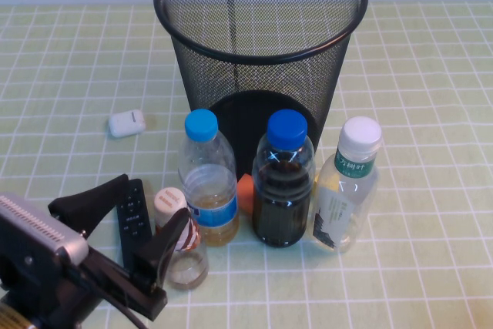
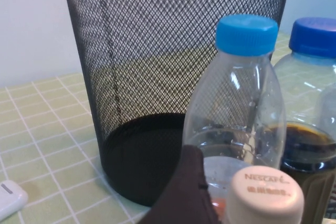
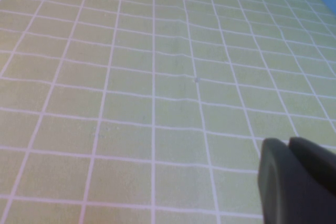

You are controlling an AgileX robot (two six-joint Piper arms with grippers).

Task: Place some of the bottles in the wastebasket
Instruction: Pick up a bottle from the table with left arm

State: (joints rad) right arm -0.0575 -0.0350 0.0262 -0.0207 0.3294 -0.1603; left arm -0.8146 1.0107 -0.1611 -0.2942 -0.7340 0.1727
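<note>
My left pincer is held well above the near left of the tabletop, spread wide, with one finger out by the black remote and the other finger reaching up just beside the short bottle. That bottle stands upright, long axis vertical, its cream cap right in front of my wrist camera and just to the right of the dark finger there. I can't tell whether that finger touches the bottle. As I read it, the bottle is at the pincer's right edge rather than squarely between the fingers, so my next move would turn on shifting right to centre it before closing. Just past it stands the blue-label bottle, then the dark bottle to its right, with something orange low between them. The tall bottle, white-capped with the green label, stands furthest right, well away from this arm. Behind the whole row rises the wastebasket, upright and mouth open, so anything I lift must clear the row and its rim. A small white case lies off to the left. My right pincer isn't in the high view; its wrist camera shows only bare cloth and its fingers looking closed together, so the left arm is the nearer one.
</note>
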